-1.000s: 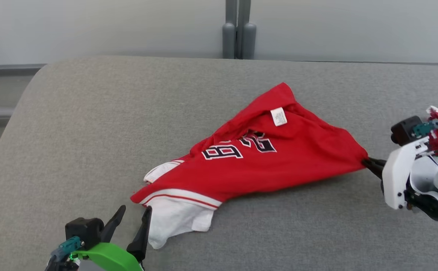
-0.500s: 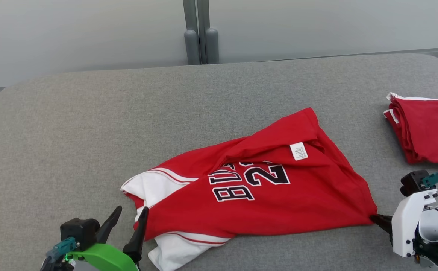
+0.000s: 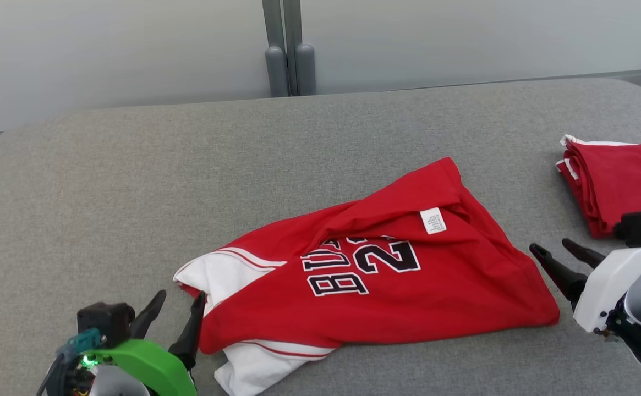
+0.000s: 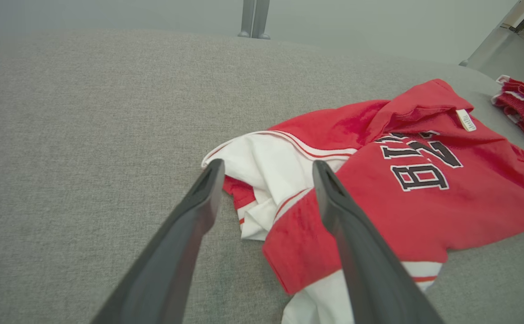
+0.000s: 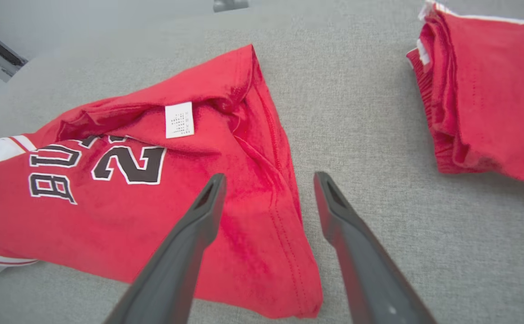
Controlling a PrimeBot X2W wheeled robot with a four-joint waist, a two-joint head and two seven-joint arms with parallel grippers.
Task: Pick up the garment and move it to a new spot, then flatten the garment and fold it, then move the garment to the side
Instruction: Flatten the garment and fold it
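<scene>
Crumpled red garment (image 3: 386,286) on the grey padded surface (image 3: 133,181), both grippers free of it.

The garment lies bunched and partly turned over, well to the left of the folded red pile (image 3: 623,181), with its white sleeve (image 3: 226,278) on the side far from the pile. The right gripper (image 3: 548,246) hangs between garment and pile, jaws spread. The left gripper (image 3: 181,295) is at the sleeve end, farthest from the pile, jaws also spread. I think a pinch here may catch two overlapped layers, so the cloth would not flatten.

Green-collared left claw (image 3: 181,295), white-shelled right claw (image 3: 550,245)
</scene>
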